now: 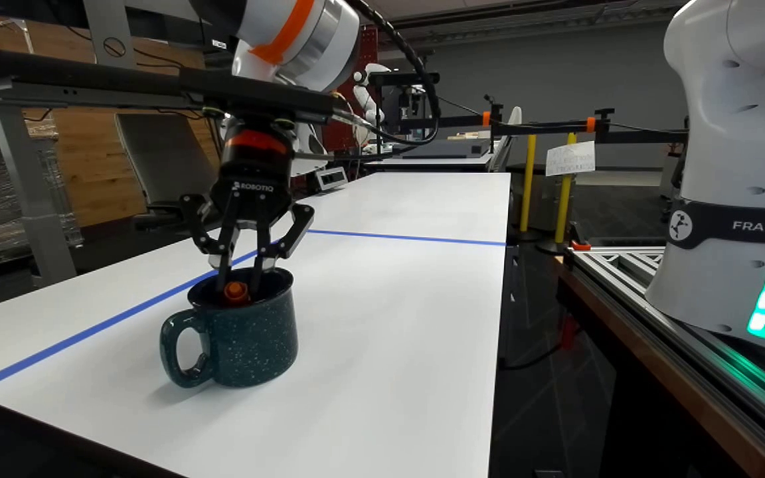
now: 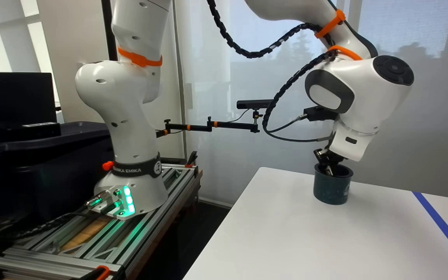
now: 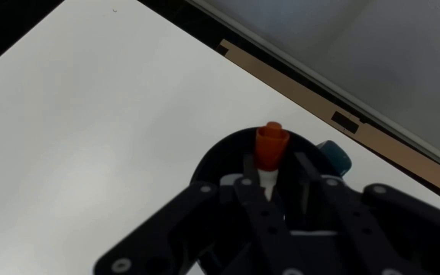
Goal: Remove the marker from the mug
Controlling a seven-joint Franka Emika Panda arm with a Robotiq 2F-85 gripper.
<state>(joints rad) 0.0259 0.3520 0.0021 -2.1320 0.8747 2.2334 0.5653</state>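
The squat dark teal mug (image 1: 253, 345) stands upright on the white table, its handle toward the lower left in an exterior view. It also shows in an exterior view (image 2: 331, 190) and in the wrist view (image 3: 334, 156). The marker (image 3: 271, 149) leans inside the mug, its orange-red cap near the rim and its white body running down. The cap also shows in an exterior view (image 1: 236, 293). My gripper (image 3: 277, 164) points down with its fingertips inside the mug. The fingers are apart, on either side of the marker. The marker is close to one finger, with a gap to the other; contact cannot be told.
The white table (image 1: 396, 358) carries blue tape lines (image 1: 110, 322). The table's edge and a tan strip (image 3: 281, 78) lie beyond the mug in the wrist view. The robot base (image 2: 130, 194) stands on a separate metal-framed bench.
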